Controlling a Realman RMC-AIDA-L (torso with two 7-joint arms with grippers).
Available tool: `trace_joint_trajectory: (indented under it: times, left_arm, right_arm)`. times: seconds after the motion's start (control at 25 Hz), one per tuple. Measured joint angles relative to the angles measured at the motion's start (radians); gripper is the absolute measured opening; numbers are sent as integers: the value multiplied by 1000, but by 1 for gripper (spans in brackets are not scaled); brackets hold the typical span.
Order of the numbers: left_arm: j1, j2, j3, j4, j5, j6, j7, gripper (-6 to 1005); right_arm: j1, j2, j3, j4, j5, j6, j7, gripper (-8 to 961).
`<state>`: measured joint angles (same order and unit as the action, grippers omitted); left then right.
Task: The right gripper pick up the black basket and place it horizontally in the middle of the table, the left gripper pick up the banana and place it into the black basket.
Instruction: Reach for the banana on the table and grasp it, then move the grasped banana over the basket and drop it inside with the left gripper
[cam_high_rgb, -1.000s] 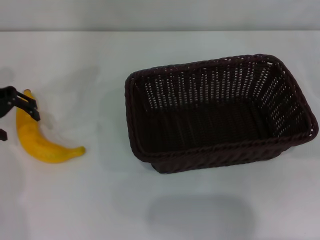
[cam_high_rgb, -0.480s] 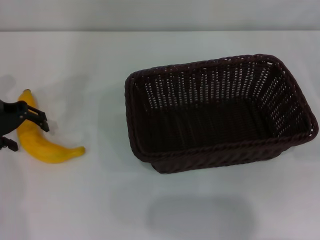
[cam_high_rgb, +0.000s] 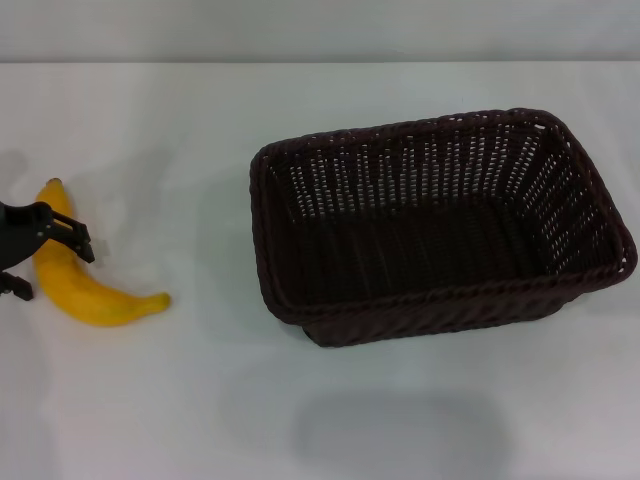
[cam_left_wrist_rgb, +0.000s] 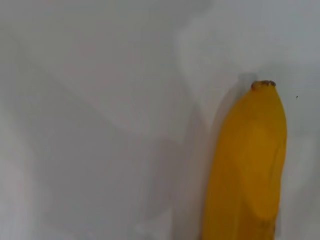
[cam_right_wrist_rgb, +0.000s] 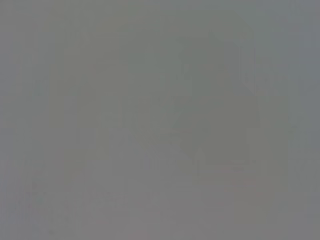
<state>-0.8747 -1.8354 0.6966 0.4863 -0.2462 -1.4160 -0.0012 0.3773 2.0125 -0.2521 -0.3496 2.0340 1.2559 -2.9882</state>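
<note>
The black basket (cam_high_rgb: 430, 303) stands upright on the white table (cam_high_rgb: 180, 400), right of centre, its long side across the view, and it holds nothing. The yellow banana (cam_high_rgb: 95, 300) lies on the table at the far left, with its stem end toward the right. My left gripper (cam_high_rgb: 47, 266) is low over the banana's upper half, open, with one finger (cam_high_rgb: 78, 241) on each side of it. The left wrist view shows the banana (cam_left_wrist_rgb: 250, 170) close up on the white surface. My right gripper is out of view, and the right wrist view shows only plain grey.
A faint shadow (cam_high_rgb: 395, 430) lies on the table in front of the basket. Bare white tabletop separates the banana from the basket. The table's far edge (cam_high_rgb: 320, 62) runs along the back.
My left gripper has come down and moved slightly right, so its fingers now straddle the banana. The banana and the basket have not moved.
</note>
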Motion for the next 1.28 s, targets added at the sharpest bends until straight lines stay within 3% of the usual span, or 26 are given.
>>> trace_joint_trajectory:
  times: [0.16,0.6,0.72,0.84,1.0,1.04,1.08,1.16,1.28]
  left_arm:
    - [-3,2,1,-1,1,-5,26,869]
    - [-14,2,0,20,-4,-3,108,520]
    - [-15,11,-8,91,-45,-31,134,531]
    - [-15,27,-8,171,-151,-78,198,542]
    - [-26,49,-9,259,-396,-182,320,556]
    - [-26,49,-9,259,-396,-182,320,560]
    - [-39,55,-8,267,-501,-216,369,563]
    - [-49,54,-4,265,-580,-230,402,570]
    - [-70,36,1,246,-647,-237,442,581]
  right_arm:
    - [11,0,-3,0,-2,-15,0,850]
    - [23,0,-4,-3,-5,-24,0,838]
    - [23,0,-5,-8,-5,-24,0,838]
    - [25,0,-13,-10,-5,-23,0,838]
    - [33,1,-19,-11,-5,-8,0,838]
    - [34,1,-19,-11,-5,-1,0,838]
    - [34,1,-19,-11,-5,-1,0,838]
    - [36,2,-20,-9,-5,30,0,839]
    - [37,4,-20,-5,-4,56,0,839]
